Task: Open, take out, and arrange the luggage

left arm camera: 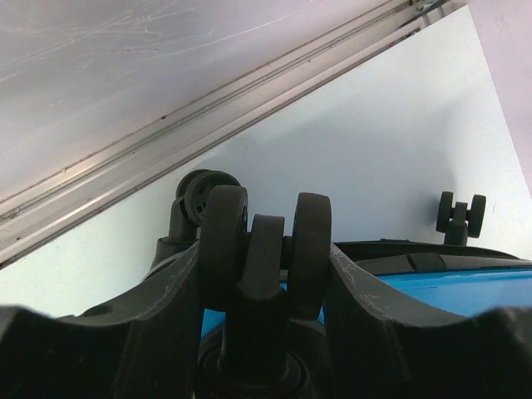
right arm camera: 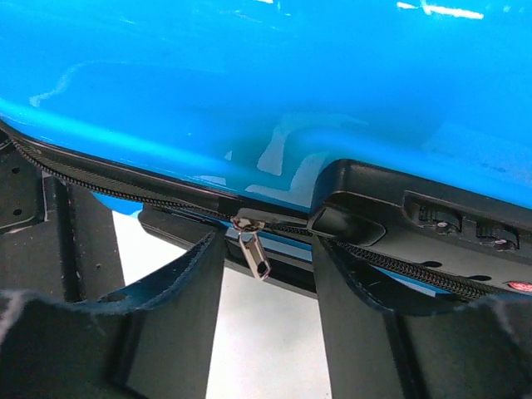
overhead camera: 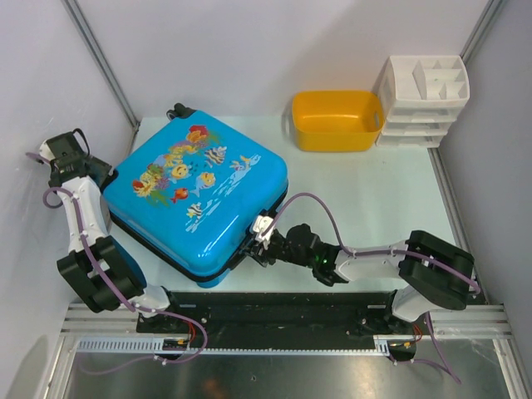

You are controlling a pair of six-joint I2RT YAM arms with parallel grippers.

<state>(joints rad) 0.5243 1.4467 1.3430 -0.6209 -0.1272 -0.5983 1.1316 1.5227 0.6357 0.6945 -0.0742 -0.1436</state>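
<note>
The luggage (overhead camera: 199, 195), a bright-blue hard-shell suitcase with a fish print, lies lid-up on the left of the table and looks shut. My left gripper (overhead camera: 110, 177) is at its left corner. In the left wrist view it (left arm camera: 264, 251) is shut on one black double wheel (left arm camera: 307, 241), a finger against each side. My right gripper (overhead camera: 260, 241) is at the suitcase's near right edge. In the right wrist view it (right arm camera: 268, 241) is open, with the silver zipper pull (right arm camera: 254, 251) hanging free between the fingers, below the black zipper band (right arm camera: 125, 189) and next to the lock housing (right arm camera: 374, 218).
A yellow plastic tub (overhead camera: 337, 121) stands at the back, with a white drawer organiser (overhead camera: 422, 100) to its right. Two more suitcase wheels show in the left wrist view (left arm camera: 208, 193) (left arm camera: 460, 213). Enclosure walls run close on the left and at the back.
</note>
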